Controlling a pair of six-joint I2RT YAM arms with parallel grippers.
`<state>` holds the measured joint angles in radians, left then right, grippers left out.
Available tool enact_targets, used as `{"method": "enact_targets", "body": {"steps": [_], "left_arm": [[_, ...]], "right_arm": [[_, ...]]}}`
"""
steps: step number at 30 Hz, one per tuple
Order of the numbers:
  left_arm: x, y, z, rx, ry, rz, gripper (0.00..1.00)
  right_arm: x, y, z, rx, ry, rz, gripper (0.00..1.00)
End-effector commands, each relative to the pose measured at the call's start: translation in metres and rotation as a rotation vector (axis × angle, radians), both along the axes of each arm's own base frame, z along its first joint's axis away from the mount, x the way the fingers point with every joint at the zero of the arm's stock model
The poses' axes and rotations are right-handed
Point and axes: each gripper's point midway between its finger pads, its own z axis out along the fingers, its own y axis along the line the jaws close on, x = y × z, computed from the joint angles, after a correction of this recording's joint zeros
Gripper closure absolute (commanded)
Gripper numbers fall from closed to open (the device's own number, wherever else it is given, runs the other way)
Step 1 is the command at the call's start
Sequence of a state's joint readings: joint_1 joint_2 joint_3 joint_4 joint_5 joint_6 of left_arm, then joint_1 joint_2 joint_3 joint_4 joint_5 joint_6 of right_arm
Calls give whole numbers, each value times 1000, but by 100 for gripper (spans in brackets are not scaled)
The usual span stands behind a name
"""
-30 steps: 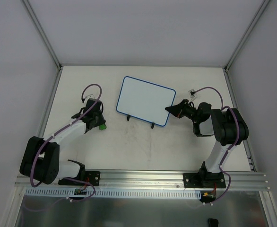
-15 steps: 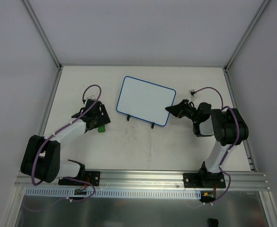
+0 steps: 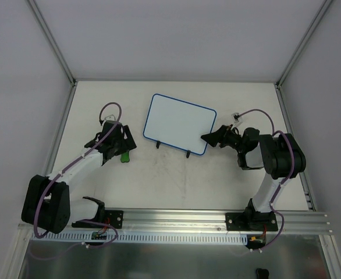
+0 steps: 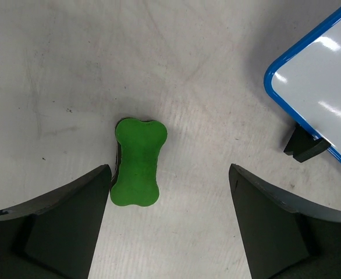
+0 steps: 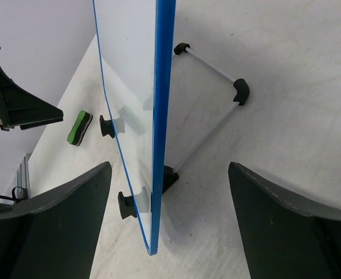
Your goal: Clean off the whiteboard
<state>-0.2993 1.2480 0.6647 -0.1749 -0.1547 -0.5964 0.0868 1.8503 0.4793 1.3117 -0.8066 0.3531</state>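
Two grippers we saw shut a second ago now gape, holding nothing. The left gripper (image 4: 169, 174) hangs over the released green eraser (image 4: 137, 161). The right gripper (image 5: 169, 168) straddles one end of the whiteboard (image 3: 179, 123), which stands mid-table (image 3: 176, 180) toward the far edge, its right edge partly masked overhead.

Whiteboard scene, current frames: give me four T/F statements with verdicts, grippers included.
1. The left gripper holds the green eraser. False: its jaws are open and the eraser lies loose on the table.
2. The whiteboard shows no scribbles in the top view. True.
3. The right gripper is shut on the whiteboard's rim. False: it is open, with the rim between its fingers and clear of both.
4. In the top view the eraser lies left of the whiteboard. True.
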Motion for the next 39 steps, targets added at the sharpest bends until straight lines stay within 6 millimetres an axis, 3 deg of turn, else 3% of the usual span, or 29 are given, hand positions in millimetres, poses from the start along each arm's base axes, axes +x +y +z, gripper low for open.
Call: {"method": "enact_targets", "body": {"steps": [1, 5, 7, 9, 11, 13, 21, 22, 23, 24, 27, 29, 30, 31, 39], "left_arm": [[-2, -1, 12, -33, -32, 2, 17], [-2, -1, 24, -46, -75, 3, 7], [-2, 0, 32, -48, -106, 9, 1], [-2, 4, 36, -36, -126, 15, 1], [-2, 7, 43, -33, -162, 22, 1], [-4, 13, 50, -18, -201, 34, 1], [-11, 31, 66, 17, -342, 79, 1], [-13, 32, 65, 19, -348, 78, 1], [-16, 33, 64, 22, -360, 75, 1], [-17, 35, 64, 24, -371, 78, 1], [-22, 39, 60, 42, -386, 79, 1], [-26, 40, 57, 42, -391, 78, 1], [-27, 41, 57, 41, -396, 78, 1], [-29, 41, 56, 37, -399, 77, 1], [-40, 46, 52, 39, -445, 81, 1]], "right_arm": [[9, -3, 51, 0, -281, -12, 11], [3, -12, 70, 5, -324, -38, 1], [-2, -20, 74, 3, -328, -69, 1], [-6, -29, 88, 2, -365, -117, 1], [-15, -38, 86, -7, -361, -167, 1], [-21, -45, 96, -9, -389, -206, 1], [-46, -66, 68, -100, -221, -347, 1], [-52, -67, 54, -128, -157, -347, 1], [-55, -70, 65, -147, -204, -361, 1], [-61, -71, 55, -171, -149, -359, 1], [-69, -73, 71, -184, -198, -366, 1], [-75, -76, 65, -195, -162, -385, 1], [-76, -79, 73, -192, -185, -408, 1], [-81, -80, 63, -223, -161, -403, 1], [-90, -91, 45, -325, -150, -468, 1]]}}
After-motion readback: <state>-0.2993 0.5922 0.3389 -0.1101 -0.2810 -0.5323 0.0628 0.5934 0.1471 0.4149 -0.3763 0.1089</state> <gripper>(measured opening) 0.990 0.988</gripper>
